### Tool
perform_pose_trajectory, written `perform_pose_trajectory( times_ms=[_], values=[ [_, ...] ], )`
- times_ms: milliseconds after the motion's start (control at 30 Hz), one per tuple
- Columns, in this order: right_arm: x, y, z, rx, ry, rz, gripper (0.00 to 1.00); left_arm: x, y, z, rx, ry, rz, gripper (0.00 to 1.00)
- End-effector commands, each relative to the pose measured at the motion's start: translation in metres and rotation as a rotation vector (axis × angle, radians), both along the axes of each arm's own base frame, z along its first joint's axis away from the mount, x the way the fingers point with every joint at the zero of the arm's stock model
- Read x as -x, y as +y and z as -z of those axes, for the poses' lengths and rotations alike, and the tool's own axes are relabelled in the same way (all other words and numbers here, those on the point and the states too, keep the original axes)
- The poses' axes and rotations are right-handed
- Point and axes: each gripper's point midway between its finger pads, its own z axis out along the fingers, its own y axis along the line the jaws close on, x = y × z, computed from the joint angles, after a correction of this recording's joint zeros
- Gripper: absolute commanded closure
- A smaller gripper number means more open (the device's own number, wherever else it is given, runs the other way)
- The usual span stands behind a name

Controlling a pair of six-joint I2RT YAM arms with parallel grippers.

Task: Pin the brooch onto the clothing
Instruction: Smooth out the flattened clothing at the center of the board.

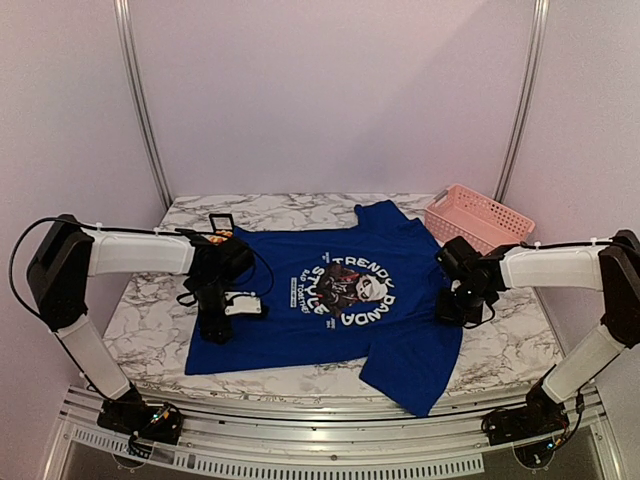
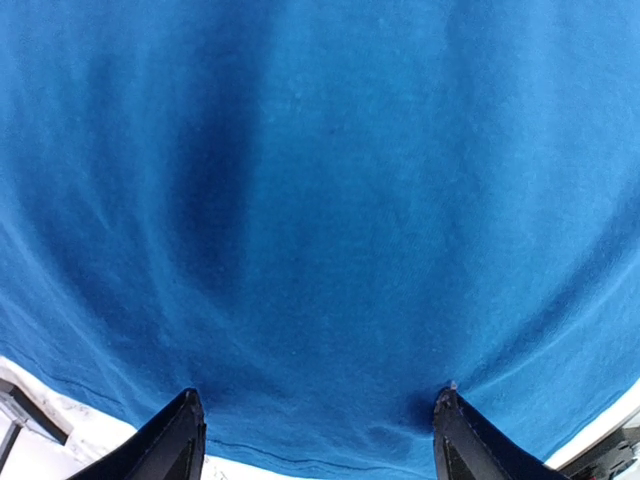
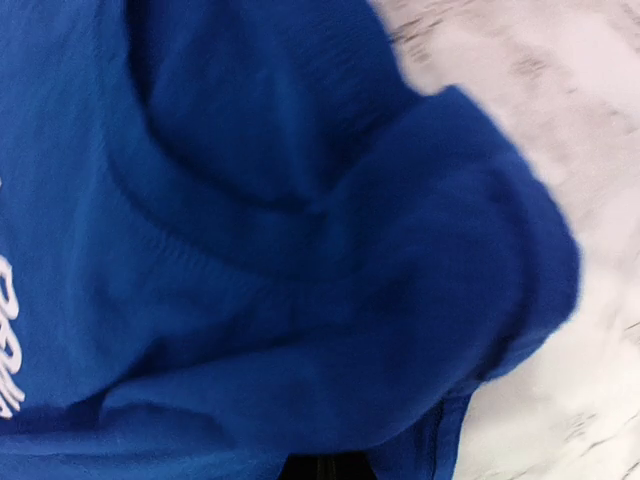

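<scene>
A royal blue T-shirt (image 1: 300,340) lies spread flat on the marble counter (image 1: 290,212), its panda print (image 1: 345,288) and "TRENDY PANDA" lettering sideways from the arms' side, and its near right corner hanging over the counter's front edge. Beside the shirt's far left corner stands a small black square box (image 1: 221,221). Just on the near side of the box, at the shirt's left edge, sits a small orange-red speck that looks to be the brooch (image 1: 212,238), though it is too small to make out clearly. It lies on the counter, not on the cloth's chest. The left gripper (image 1: 215,332) points down over the shirt's left side, near the hem. In the left wrist view its two dark fingers (image 2: 178,440) stand spread wide apart with nothing between them but smooth blue cloth below, and the hem and a strip of counter show at the bottom corners. At the shirt's right edge, by the sleeve, the right gripper (image 1: 452,312) is pressed together, pinching a fold of the fabric. In the right wrist view the cloth bunches up over the fingertips and hides them almost wholly, with bare marble to the right of the fold. Beyond the shirt's far right corner a pink basket (image 1: 470,228) rests on the counter.
</scene>
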Motion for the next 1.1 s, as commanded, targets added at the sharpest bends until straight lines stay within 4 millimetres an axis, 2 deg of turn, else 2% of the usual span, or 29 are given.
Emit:
perform_pose_trajectory(
  times_ms=[0,100,267,367,467,533,600,667,767,867,933,1000,1067],
  values=[
    [0.000,-0.075,0.012,0.246,0.024,0.124,1.00,-0.007,0.025,0.030,-0.105,-0.005,-0.022,0.22],
    [-0.024,-0.081,0.000,0.261,-0.029,0.096,1.00,-0.010,0.022,0.033,-0.108,0.002,-0.030,0.22],
    [-0.037,-0.071,-0.006,0.275,-0.001,-0.016,1.00,-0.008,0.018,0.028,-0.079,0.013,-0.031,0.22],
    [-0.047,-0.047,-0.031,0.216,-0.052,-0.115,1.00,-0.007,0.010,0.017,-0.031,0.016,-0.036,0.22],
    [-0.046,-0.016,-0.070,0.200,-0.139,-0.181,1.00,-0.008,-0.001,0.000,0.036,0.015,-0.045,0.22],
    [-0.034,0.011,-0.087,0.181,-0.161,-0.223,1.00,-0.007,-0.010,-0.012,0.092,0.019,-0.046,0.22],
    [-0.013,0.038,-0.092,0.161,-0.148,-0.260,1.00,-0.007,-0.020,-0.024,0.153,0.015,-0.043,0.22],
    [0.015,0.056,-0.083,0.162,-0.097,-0.286,1.00,-0.008,-0.032,-0.036,0.222,0.007,-0.037,0.22],
    [0.061,0.074,-0.053,0.189,0.028,-0.323,1.00,-0.021,-0.050,-0.053,0.315,-0.029,-0.031,0.22],
    [0.089,0.086,-0.026,0.181,0.097,-0.310,1.00,-0.053,-0.066,-0.061,0.356,-0.105,-0.055,0.21],
    [0.100,0.092,-0.012,0.175,0.126,-0.292,1.00,-0.088,-0.071,-0.059,0.348,-0.224,-0.101,0.22],
    [0.112,0.087,0.004,0.197,0.172,-0.276,1.00,-0.118,-0.076,-0.055,0.338,-0.324,-0.137,0.22],
    [0.133,0.076,0.019,0.229,0.248,-0.251,1.00,-0.136,-0.079,-0.047,0.317,-0.356,-0.159,0.22]
  ],
)
